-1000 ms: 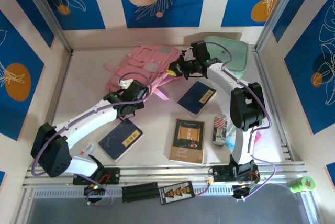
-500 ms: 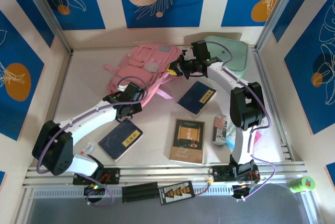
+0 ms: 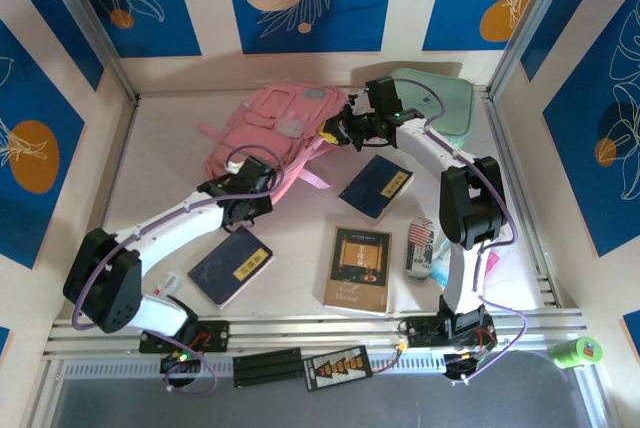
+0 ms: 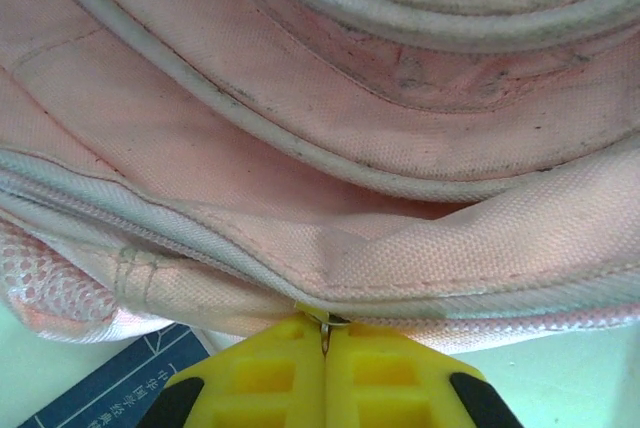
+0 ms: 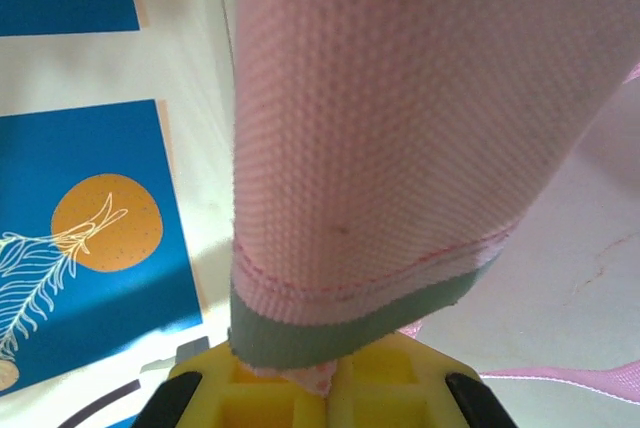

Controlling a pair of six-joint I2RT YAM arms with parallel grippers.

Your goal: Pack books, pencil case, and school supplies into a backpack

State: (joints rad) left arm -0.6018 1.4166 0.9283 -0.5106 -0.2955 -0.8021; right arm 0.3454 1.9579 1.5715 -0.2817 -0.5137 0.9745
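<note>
The pink backpack [image 3: 272, 126] lies at the back middle of the table. My left gripper [image 3: 265, 176] is at its near edge, shut on the metal zipper pull [image 4: 327, 329] below the zipper seam of the backpack [image 4: 320, 148]. My right gripper [image 3: 337, 134] is at the backpack's right corner, shut on pink mesh fabric [image 5: 400, 128] with a grey-green binding. Two navy books [image 3: 231, 265] [image 3: 377, 186] and a brown book [image 3: 359, 269] lie flat in front. A small striped pouch [image 3: 420, 246], apparently the pencil case, lies right of the brown book with other supplies.
A mint-green box [image 3: 437, 108] stands at the back right behind the right arm. A small white item [image 3: 168, 286] lies near the left arm's base. A green tape roll [image 3: 578, 352] sits beyond the front right rail. A navy book corner [image 4: 110, 383] shows under the left fingers.
The left wrist has moved down a little at the backpack's edge. The right arm and the books have not moved.
</note>
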